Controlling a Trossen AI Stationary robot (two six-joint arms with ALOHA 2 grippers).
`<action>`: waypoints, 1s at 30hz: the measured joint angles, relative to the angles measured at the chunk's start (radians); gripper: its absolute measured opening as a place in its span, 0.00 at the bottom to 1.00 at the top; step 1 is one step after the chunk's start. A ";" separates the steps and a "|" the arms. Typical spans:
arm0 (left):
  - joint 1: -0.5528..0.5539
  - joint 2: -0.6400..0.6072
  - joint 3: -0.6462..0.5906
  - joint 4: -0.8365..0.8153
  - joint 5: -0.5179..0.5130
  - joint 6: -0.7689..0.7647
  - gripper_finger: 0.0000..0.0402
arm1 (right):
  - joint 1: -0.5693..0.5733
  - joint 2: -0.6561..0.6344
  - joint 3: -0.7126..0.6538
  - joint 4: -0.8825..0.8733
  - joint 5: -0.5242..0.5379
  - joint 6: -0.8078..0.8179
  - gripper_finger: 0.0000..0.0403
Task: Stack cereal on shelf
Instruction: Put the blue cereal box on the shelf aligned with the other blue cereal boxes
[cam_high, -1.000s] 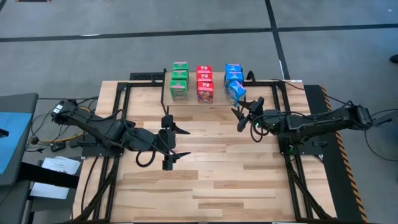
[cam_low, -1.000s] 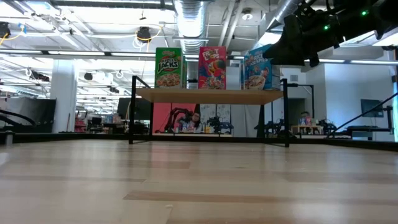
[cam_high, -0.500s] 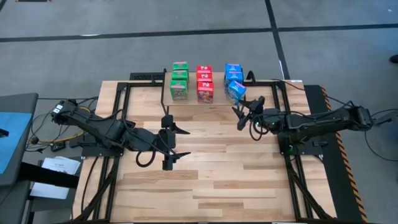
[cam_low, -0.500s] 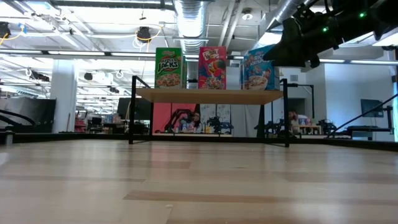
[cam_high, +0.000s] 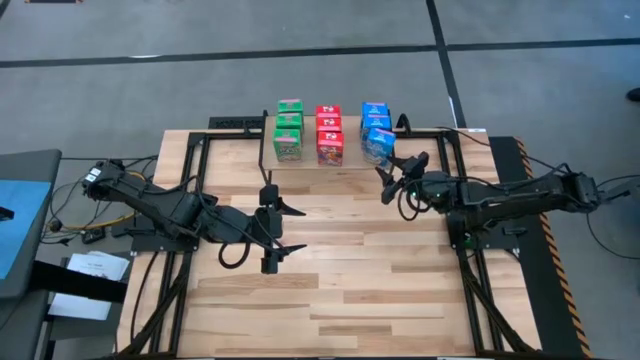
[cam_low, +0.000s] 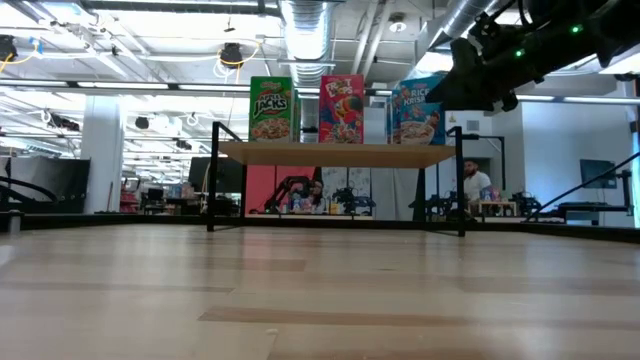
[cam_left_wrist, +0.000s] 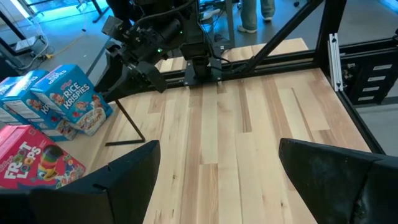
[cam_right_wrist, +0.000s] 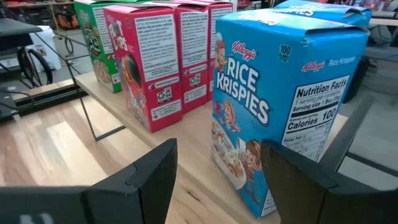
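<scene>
The shelf (cam_high: 350, 152) stands at the table's far middle and bears the cereal in three rows: green boxes (cam_high: 289, 130), red boxes (cam_high: 329, 133) and blue boxes. The front blue box (cam_high: 380, 146) (cam_right_wrist: 280, 93) stands upright at the shelf's near right end. My right gripper (cam_high: 397, 167) (cam_right_wrist: 221, 180) is open at shelf height, right at that box's near right corner. The box is in front of the gap, not between the fingers. My left gripper (cam_high: 275, 230) (cam_left_wrist: 217, 180) hangs open above the table's middle left, away from the shelf. My right gripper has the inner side of one finger (cam_right_wrist: 311, 180) against the front blue box's nutrition-facts side (cam_right_wrist: 292, 146), low down near the corner. That finger hides the exact place of contact. The fingers come nearly level from the table's near right. The box stands upright on the shelf.
Black frame rails (cam_high: 195, 170) (cam_high: 455, 250) run along both sides of the tabletop. The shelf's thin black legs (cam_low: 212, 180) stand at its ends. Bare wood (cam_high: 340, 270) lies between the arms and the near edge. A person (cam_low: 475, 182) stands in the room behind.
My right gripper has swung a little toward the shelf, still open. The front blue box has turned about on the shelf: it stood skewed with a corner sticking out to the near right, and now it stands nearly square with the row behind it.
</scene>
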 joint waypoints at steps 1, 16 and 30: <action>0.000 0.000 0.000 0.000 0.000 0.000 0.79 | 0.000 0.000 0.000 0.000 0.000 0.000 0.63; 0.000 0.000 0.000 0.000 0.000 0.000 0.79 | 0.002 0.000 0.000 -0.005 -0.003 -0.003 0.63; 0.000 0.000 0.000 0.000 0.000 0.000 0.79 | 0.107 -0.010 -0.001 -0.028 0.135 -0.002 0.63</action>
